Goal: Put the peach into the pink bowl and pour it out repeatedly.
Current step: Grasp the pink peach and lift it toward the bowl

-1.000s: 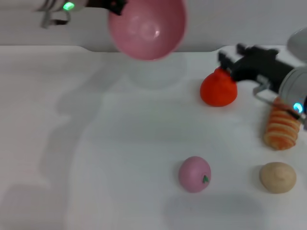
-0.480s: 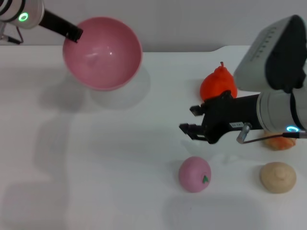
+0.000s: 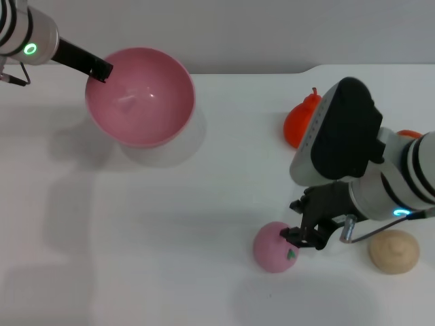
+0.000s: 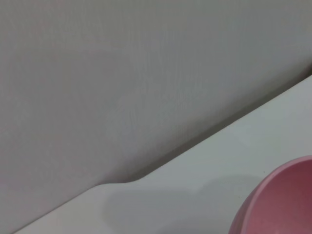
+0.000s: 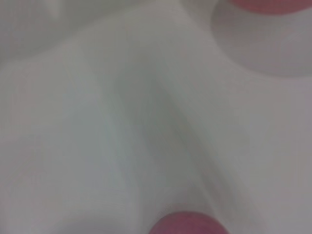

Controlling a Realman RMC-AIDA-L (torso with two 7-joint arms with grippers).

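Head view showed the peach [image 3: 275, 247] lying on the white table [image 3: 170, 224], in the near part of it and toward the robot's right side, with its small green stem mark turned to the right. The right gripper [image 3: 304, 233] was just above and beside the peach, at its upper right edge; its black fingers [image 3: 296, 236] stood a little apart and were not closed on the fruit, and I could not tell if they touched it. A beige round bun [image 3: 393, 250] lay on the table near the peach, further to the right, and an orange-red pear-shaped fruit [image 3: 299, 121] stood farther back, partly hidden behind the right arm. The pink bowl [image 3: 140, 96] was well apart from the peach, at the far left of the table, with its opening turned up and a little toward the camera, and nothing was inside it. The left gripper [image 3: 100, 68] was clamped on the bowl's rim at its left side. In the left wrist view only a part of the bowl's edge and the table were seen; in the right wrist view the peach showed as a pink blur at the border.
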